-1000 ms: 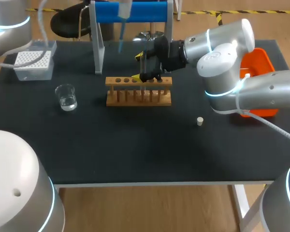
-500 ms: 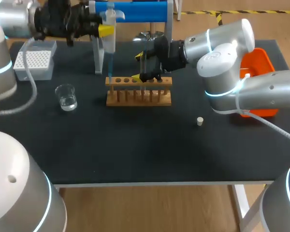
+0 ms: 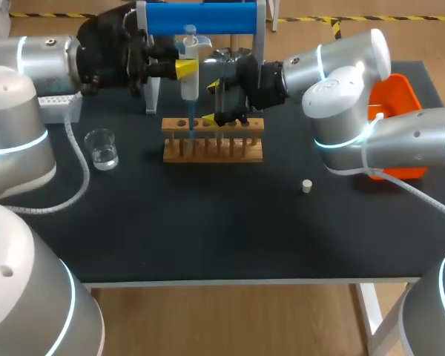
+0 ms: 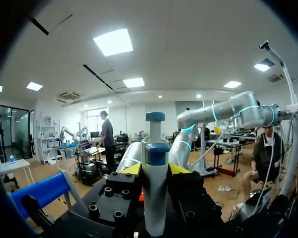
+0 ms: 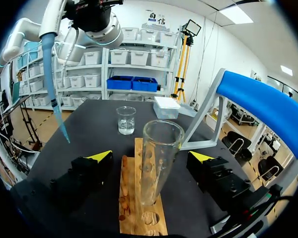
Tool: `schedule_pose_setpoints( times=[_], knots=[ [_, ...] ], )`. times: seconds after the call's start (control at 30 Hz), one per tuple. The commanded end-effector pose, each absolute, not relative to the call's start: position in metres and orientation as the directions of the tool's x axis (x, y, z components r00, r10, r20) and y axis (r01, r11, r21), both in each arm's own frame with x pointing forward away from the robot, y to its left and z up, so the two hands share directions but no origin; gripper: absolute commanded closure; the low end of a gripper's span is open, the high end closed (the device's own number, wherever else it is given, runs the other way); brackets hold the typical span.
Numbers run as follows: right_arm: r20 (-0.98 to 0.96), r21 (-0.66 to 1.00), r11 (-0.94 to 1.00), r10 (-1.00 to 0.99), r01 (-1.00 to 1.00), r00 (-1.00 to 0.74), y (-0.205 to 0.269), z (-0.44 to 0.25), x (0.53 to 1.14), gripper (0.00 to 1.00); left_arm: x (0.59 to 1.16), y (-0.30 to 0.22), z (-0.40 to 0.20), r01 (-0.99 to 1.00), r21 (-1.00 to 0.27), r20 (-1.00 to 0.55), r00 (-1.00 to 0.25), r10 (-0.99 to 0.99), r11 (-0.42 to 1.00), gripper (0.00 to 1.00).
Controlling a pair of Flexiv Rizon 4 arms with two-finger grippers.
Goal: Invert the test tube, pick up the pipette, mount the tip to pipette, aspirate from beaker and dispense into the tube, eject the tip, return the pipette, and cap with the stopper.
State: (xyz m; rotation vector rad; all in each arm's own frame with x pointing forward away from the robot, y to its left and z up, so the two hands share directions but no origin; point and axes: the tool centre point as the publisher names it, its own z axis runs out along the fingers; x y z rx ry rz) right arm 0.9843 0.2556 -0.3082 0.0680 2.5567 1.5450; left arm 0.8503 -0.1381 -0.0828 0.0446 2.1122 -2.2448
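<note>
A clear test tube (image 5: 156, 163) stands mouth up in the wooden rack (image 3: 213, 141), and my right gripper (image 5: 150, 156) is open around it with both fingers well clear of the glass. In the head view that right gripper (image 3: 211, 102) sits at the rack's far side. My left gripper (image 3: 184, 68) is shut on the white pipette (image 3: 189, 80), held upright above the rack's left end, its blue tip (image 5: 52, 79) pointing down. The left wrist view shows the pipette (image 4: 155, 188) clamped between the fingers. The beaker (image 3: 101, 148) with water stands left of the rack. A small white stopper (image 3: 307, 186) lies to the right.
The blue-topped pipette stand (image 3: 200, 18) rises behind the rack. A white tip box (image 3: 59, 107) sits at the far left, partly behind my left arm. An orange tray (image 3: 400, 96) lies at the right edge behind my right arm.
My left arm has lowered the pipette from high beyond the rack to above the rack's left end. The right arm has not moved.
</note>
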Motion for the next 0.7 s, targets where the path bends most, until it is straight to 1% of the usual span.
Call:
schedule_pose_setpoints(
  times=[0.03, 0.53, 0.7],
  knots=[
    [-0.107, 0.882, 0.469, 0.117, -0.040, -0.987, 0.256, -0.308, 0.985, 0.00, 0.852, -0.141, -0.085, 0.064, -0.996, -0.062, -0.998, -0.024, -0.065, 1.00],
    [-0.107, 0.882, 0.469, 0.117, -0.040, -0.987, 0.256, -0.308, 0.985, 0.00, 0.852, -0.141, -0.085, 0.064, -0.996, -0.062, -0.998, -0.024, -0.065, 1.00],
    [-0.107, 0.882, 0.469, 0.117, -0.040, -0.987, 0.256, -0.308, 0.985, 0.00, 0.850, -0.156, -0.093, 0.079, -0.994, -0.079, -0.997, 0.000, -0.079, 1.00]
  ],
)
